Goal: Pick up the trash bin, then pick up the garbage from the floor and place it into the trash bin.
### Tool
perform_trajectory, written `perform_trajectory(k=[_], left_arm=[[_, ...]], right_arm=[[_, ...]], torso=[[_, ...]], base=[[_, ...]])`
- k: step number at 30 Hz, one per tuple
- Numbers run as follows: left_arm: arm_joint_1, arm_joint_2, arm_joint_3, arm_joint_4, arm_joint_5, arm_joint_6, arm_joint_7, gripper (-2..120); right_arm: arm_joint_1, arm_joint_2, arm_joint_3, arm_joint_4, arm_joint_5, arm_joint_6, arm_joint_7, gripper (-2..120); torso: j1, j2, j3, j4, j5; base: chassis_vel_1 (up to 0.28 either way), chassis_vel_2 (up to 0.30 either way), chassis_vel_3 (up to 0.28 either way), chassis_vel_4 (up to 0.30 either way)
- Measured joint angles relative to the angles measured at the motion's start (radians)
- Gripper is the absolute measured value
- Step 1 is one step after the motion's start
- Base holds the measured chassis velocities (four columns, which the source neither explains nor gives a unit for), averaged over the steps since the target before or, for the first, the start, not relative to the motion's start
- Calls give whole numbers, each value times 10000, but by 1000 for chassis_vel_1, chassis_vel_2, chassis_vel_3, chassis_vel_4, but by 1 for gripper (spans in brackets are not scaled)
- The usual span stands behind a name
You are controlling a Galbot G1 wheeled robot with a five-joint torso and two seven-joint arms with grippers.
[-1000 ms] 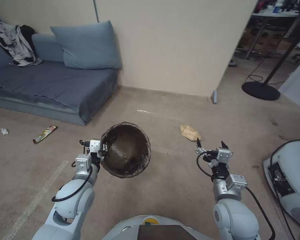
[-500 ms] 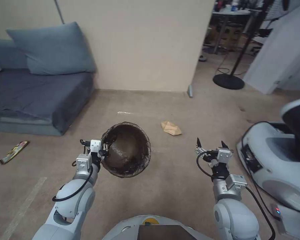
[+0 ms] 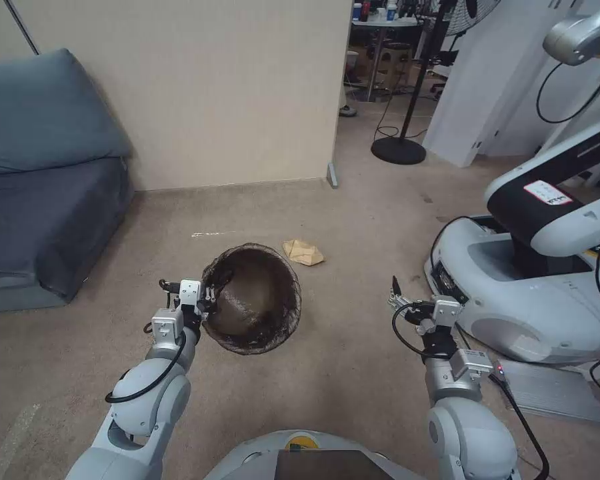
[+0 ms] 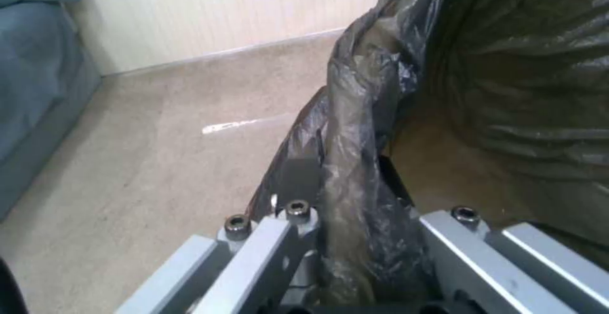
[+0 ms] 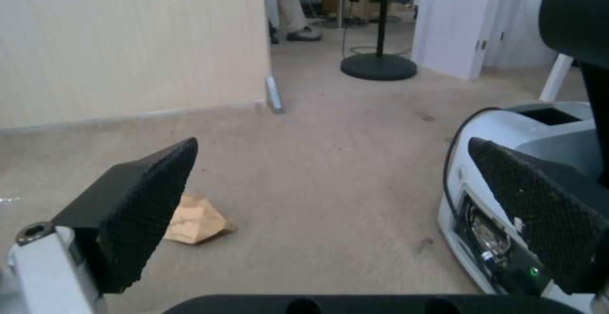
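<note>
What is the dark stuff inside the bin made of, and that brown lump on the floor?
The trash bin liner looks like thin, glossy plastic film: it wrinkles and shines where the left gripper pinches it. The brown lump looks like matte crumpled paper, with sharp creases.

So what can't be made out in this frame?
- Trash bin: its white shell is covered by the dark bag in the head view.
- Left gripper: its tips are buried in bag folds in the left wrist view.
- Crumpled paper bag: partly behind a finger of the open right gripper.
- Sofa: cut off by the head view's left edge.
</note>
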Motion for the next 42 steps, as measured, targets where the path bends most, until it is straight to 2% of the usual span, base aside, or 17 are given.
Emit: perform_trajectory(k=[10,42], left_arm=[[38,-81,-46,16,20,-30,-39,4],[-58,-228,-240,275,44,-27,-95,4]], right_arm=[[21,0,7,-55,-1,-29,-28,100],[139,0,28,-191,24,-30,-7,100]], torso=[[-1,0,-1,-4,0],[1,0,0,-3,0]], base=[[-16,18,16,-22],[-90,91,94,-90]])
